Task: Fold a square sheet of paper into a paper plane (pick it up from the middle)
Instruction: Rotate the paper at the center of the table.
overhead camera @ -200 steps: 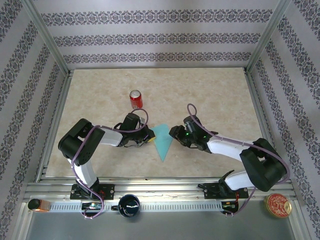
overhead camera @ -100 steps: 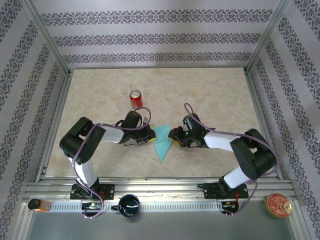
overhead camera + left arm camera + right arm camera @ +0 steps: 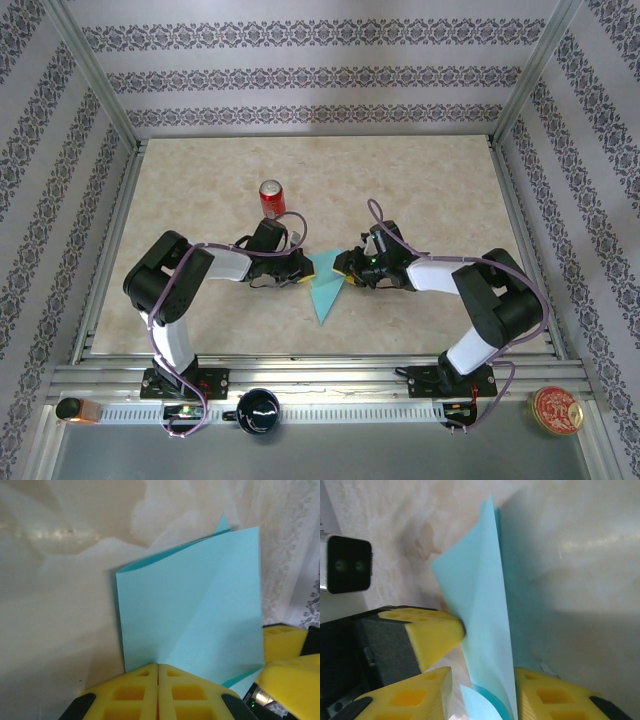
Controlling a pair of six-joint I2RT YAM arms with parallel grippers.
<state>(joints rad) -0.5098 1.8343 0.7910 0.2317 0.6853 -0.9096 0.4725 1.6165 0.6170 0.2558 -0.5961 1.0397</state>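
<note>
While left pincer (image 3: 158, 672) nips paper plane (image 3: 195, 605), right pincer (image 3: 482, 680) (parted) straddles it

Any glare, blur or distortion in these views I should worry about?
Top external: even light, sharp throughout, frame posts splay outward, a wide-angle look. Left wrist: glare streak on the table upper left; paper crisp, left pincer soft up close. Right wrist: bright sheen on the table right of the paper, soft shadow beside it; right pincer slightly blurred.
</note>
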